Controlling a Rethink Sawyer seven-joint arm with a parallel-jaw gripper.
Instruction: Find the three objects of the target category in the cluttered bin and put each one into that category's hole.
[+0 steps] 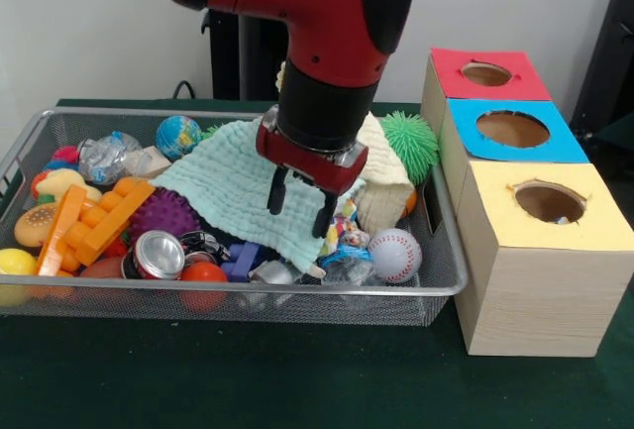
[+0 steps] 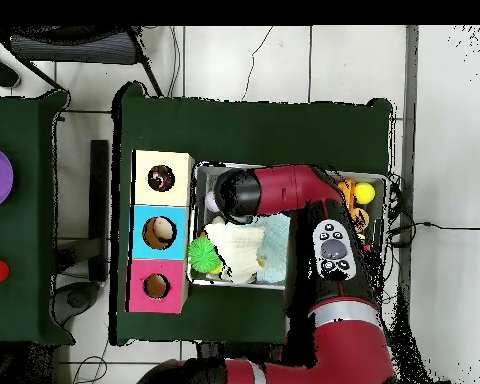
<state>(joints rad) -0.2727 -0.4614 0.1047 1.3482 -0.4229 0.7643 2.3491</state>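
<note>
Below the gripper (image 1: 300, 201), fingers spread and empty: mint-green cloth (image 1: 233, 186) in bin (image 1: 448, 280). Just beside its fingertips: dotted fabric piece (image 1: 344, 223), partly buried. Step: searching. Next: descend, pinch piece, carry to yellow box hole (image 1: 550, 201).

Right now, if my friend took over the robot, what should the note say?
Gripper: open, empty, over the mint-green cloth in the bin.
A bit of dotted fabric peeks out beside that cloth, near the baseball.
Something pale and speckled shows inside the yellow box's hole; can't tell what it is.
Left: dig out the dotted pieces and drop them in that hole.
</note>
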